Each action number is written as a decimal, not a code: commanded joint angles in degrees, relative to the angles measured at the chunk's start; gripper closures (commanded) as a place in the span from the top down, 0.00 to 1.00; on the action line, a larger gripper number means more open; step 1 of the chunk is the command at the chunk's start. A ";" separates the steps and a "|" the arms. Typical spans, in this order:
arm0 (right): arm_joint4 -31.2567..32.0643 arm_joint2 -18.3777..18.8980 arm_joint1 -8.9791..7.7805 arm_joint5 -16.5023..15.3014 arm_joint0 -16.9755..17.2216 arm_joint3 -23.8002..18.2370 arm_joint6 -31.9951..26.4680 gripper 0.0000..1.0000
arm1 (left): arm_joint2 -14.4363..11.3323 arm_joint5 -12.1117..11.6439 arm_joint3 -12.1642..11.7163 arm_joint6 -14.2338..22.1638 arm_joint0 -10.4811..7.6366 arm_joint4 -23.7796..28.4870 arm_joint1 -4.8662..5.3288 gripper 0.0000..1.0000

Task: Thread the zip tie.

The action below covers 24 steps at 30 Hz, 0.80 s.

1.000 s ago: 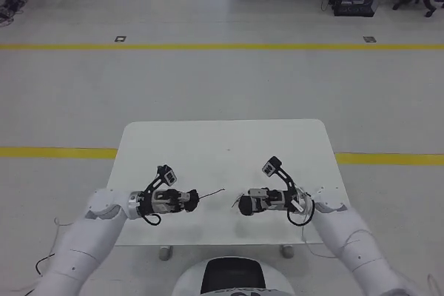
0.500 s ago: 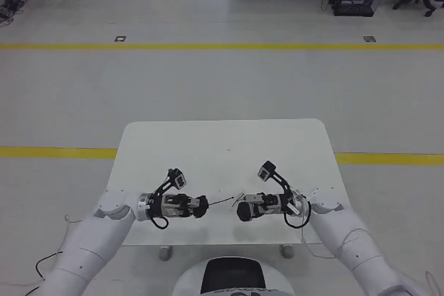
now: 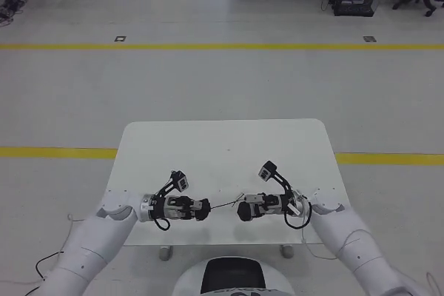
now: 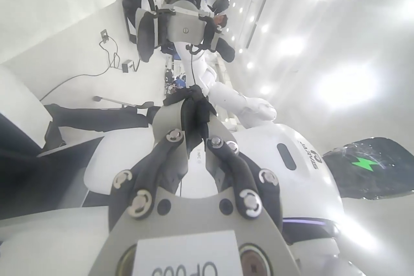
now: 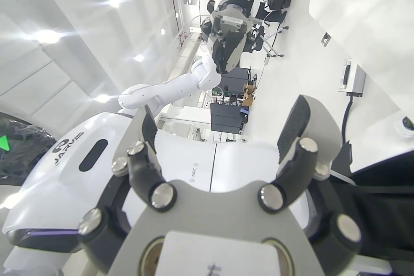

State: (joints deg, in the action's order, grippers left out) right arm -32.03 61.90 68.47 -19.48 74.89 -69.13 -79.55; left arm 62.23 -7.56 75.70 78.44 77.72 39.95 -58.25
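1. My left arm is bent low over the near edge of the table (image 3: 222, 140), with its forearm pointing inward toward the other arm.
2. The left gripper (image 3: 204, 209) is clamped on the zip tie (image 3: 222, 203), a thin dark strip jutting toward the right gripper (image 3: 241, 209).
3. My right arm mirrors it. Its fingers (image 5: 296, 122) are spread wide and hold nothing, and the tie's free tip is just beside them.

Thin black plastic zip tie (image 3: 222, 203) sits between my left end effector (image 3: 206, 208) and right end effector (image 3: 240, 206), over the white counter (image 3: 222, 140).
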 commanded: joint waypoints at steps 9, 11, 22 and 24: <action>0.97 0.16 -0.02 0.00 0.65 -1.47 -0.09 0.35 | -1.88 0.41 -0.91 0.64 -1.04 0.63 -0.03 0.00; 0.98 0.07 0.04 0.00 0.58 -1.41 -0.09 0.32 | -2.10 0.49 -1.01 0.57 -1.10 1.00 -0.01 0.00; 1.51 0.39 0.23 0.00 0.46 -0.92 -0.09 0.22 | -2.97 0.33 -1.04 0.21 -1.46 1.22 0.22 0.00; 1.52 0.50 0.24 0.00 0.52 -0.88 -0.09 0.20 | -3.15 0.32 -1.06 0.10 -1.54 1.27 0.24 0.00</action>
State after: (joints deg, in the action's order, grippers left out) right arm -30.51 62.35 68.71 -19.48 75.38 -70.03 -79.64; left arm 59.17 -7.24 74.66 78.60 76.22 41.19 -58.01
